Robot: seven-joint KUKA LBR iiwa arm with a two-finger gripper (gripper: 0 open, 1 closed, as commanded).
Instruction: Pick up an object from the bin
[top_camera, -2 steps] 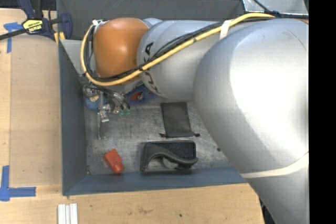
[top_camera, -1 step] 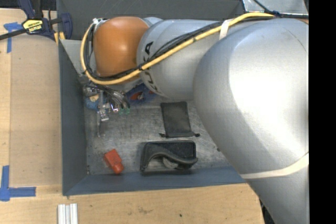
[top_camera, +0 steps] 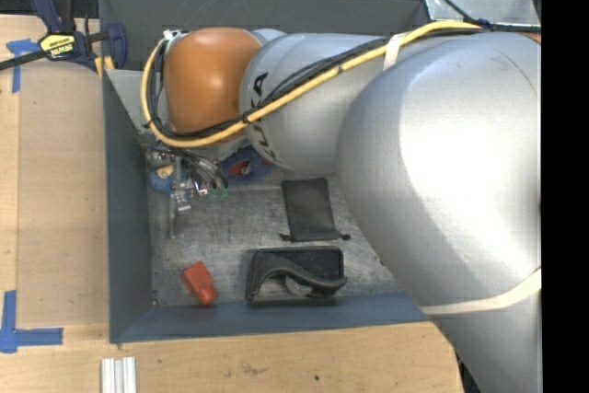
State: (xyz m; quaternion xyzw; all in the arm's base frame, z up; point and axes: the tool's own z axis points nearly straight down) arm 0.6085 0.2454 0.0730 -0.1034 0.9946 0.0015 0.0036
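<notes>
At left wall of bin (top_camera: 127,235) | tool (top_camera: 182,196) low, grip state cannot tell | red block (top_camera: 199,283) toward front rim, apart

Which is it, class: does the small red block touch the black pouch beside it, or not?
Apart. The camera view shows bare grey bin floor between the red block and the black pouch.

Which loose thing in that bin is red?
The small block near the bin's lower left corner; the flat pad and the bulky shoe-like thing are black.
</notes>
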